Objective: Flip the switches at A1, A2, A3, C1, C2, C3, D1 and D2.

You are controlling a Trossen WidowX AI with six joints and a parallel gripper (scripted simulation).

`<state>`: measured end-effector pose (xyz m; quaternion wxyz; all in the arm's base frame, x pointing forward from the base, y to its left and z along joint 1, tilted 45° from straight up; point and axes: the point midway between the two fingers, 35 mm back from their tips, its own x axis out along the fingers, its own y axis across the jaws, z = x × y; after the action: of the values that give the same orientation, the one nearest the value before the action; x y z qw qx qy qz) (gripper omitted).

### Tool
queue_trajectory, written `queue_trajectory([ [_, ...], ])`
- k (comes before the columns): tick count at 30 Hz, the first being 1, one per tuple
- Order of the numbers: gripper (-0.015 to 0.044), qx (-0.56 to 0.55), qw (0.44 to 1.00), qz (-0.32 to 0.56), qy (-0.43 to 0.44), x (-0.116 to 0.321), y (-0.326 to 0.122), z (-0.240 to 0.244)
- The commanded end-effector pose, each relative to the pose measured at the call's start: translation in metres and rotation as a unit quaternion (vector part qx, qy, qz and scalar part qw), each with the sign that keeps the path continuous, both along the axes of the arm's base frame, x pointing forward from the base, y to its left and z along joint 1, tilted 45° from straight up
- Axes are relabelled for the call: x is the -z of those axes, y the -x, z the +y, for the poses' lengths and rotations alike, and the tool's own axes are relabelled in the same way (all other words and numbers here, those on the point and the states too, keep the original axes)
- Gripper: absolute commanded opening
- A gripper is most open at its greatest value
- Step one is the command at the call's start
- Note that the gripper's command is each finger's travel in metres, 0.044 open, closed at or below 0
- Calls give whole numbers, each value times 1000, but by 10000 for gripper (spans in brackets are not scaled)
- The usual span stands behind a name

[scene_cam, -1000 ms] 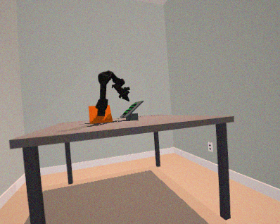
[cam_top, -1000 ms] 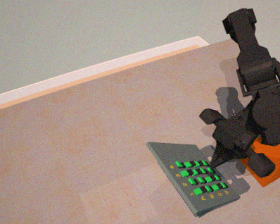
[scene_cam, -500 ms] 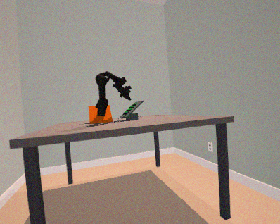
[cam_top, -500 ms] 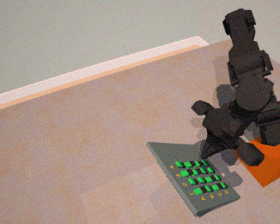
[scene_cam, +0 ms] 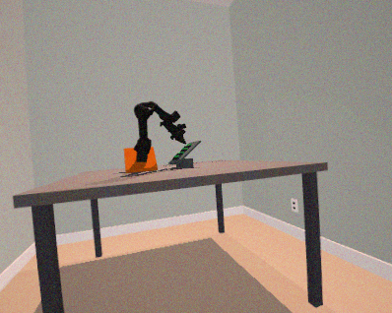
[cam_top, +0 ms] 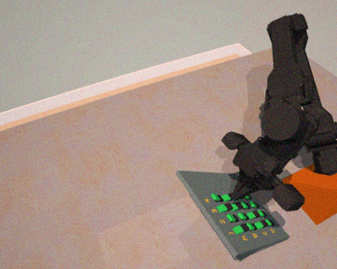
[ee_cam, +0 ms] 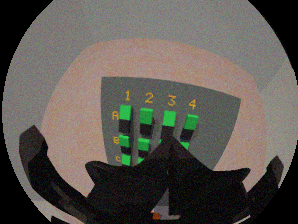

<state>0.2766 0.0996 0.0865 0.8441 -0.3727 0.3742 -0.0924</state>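
Observation:
The grey tilted panel point(cam_top: 201, 182) point(scene_cam: 194, 148) point(ee_cam: 112, 87) carries rocker switches with green ends. In the wrist view, A1 point(ee_cam: 125, 112) and A3 point(ee_cam: 169, 119) show a broad bright green face at the far end. A2 point(ee_cam: 146, 117) and A4 point(ee_cam: 191, 122) show a darker green face with a lighter strip. C1 point(ee_cam: 126, 160) is partly visible; C2 is mostly hidden, and C3 and row D are hidden there by the gripper. My gripper point(cam_top: 233, 198) point(scene_cam: 185, 143) point(ee_cam: 168, 140) is shut and empty. Its tips are just above the panel and overlap column 3 near row B in the wrist view; contact cannot be told.
The orange base block point(cam_top: 328, 183) point(scene_cam: 133, 159) stands under the arm, close to the panel's near side. The panel rests on a dark support point(scene_cam: 186, 162) on the table point(cam_top: 95, 169) point(scene_cam: 243, 169). The arm hides part of column 4 in the top view.

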Motion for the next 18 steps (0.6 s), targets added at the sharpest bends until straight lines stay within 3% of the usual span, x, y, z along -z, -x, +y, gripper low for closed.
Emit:
queue_trajectory([
  [1, 0, -1, 1000, 5, 4, 5, -1, -4],
  [18, 0, -1, 1000, 5, 4, 11, -9, -9],
])
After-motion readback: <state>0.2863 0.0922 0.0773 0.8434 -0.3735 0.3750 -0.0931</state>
